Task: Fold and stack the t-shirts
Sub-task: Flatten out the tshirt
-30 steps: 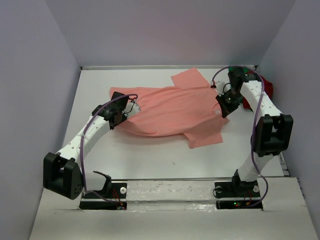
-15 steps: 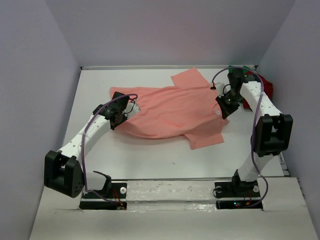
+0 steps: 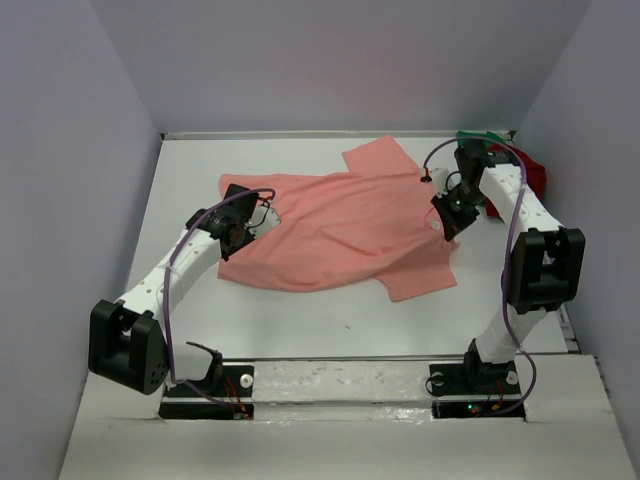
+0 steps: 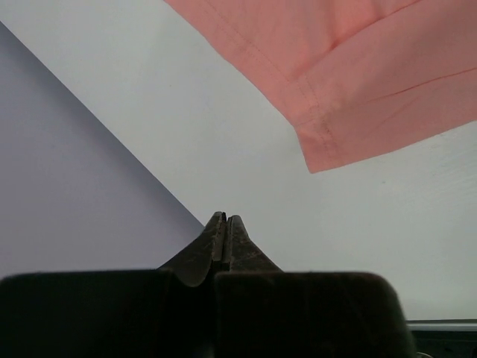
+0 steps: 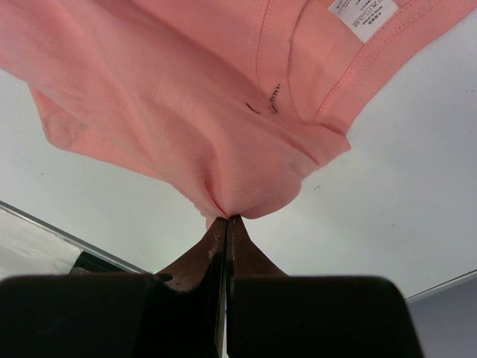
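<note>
A salmon-pink t-shirt [image 3: 340, 225] lies spread across the middle of the table, one sleeve toward the back [image 3: 378, 157]. My left gripper [image 3: 260, 215] is at the shirt's left edge. In the left wrist view this gripper [image 4: 226, 218] is shut with nothing in it, and a hemmed corner of the pink shirt [image 4: 358, 82] lies apart from it. My right gripper [image 5: 226, 217] is shut on a bunch of the pink shirt [image 5: 186, 97] near the collar and its white label [image 5: 365, 15]. A dark red shirt [image 3: 532, 176] and a green one [image 3: 482, 137] are bunched at the back right.
Purple walls close in the table on the left [image 3: 90, 200], back and right. The right arm's upper link [image 3: 545, 265] stands near the right wall. A metal strip [image 3: 340, 375] with both arm bases runs along the near edge.
The left gripper has let go of the pink shirt's left edge and shut again. The shirt's near hem has dropped and spread toward the front. The right gripper keeps its hold.
</note>
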Controlling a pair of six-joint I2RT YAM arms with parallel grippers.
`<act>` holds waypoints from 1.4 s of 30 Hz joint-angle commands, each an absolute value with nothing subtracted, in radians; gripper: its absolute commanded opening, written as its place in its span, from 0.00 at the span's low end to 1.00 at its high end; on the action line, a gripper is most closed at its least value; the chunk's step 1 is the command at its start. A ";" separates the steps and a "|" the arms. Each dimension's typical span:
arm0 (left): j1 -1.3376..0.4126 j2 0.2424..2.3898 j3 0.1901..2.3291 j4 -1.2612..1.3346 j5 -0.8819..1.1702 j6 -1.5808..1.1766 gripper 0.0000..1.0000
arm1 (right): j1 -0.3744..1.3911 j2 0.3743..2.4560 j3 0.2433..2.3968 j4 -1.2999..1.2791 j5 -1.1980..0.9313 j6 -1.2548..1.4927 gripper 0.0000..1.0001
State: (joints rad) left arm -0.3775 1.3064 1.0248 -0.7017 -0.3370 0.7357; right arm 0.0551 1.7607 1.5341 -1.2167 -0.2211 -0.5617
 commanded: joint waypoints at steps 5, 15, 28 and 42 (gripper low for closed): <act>-0.374 1.305 0.944 -0.735 -0.252 0.716 0.31 | 0.066 1.706 1.485 -1.186 -0.238 -0.578 0.00; -0.374 1.301 0.861 -0.623 -0.124 0.779 0.50 | 0.066 1.732 1.422 -1.150 -0.250 -0.571 0.00; -0.376 1.454 0.905 -0.476 -0.146 0.799 0.36 | 0.066 1.785 1.439 -1.144 -0.238 -0.566 0.00; -0.368 1.483 0.845 -0.400 -0.216 0.842 0.36 | 0.066 1.825 1.470 -1.150 -0.235 -0.557 0.00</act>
State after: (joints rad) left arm -0.3775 1.4891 0.8619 -0.4171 -0.1860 0.8150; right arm 0.0551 1.8160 1.4273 -1.1664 -0.2356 -0.5621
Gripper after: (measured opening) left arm 0.353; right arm 0.010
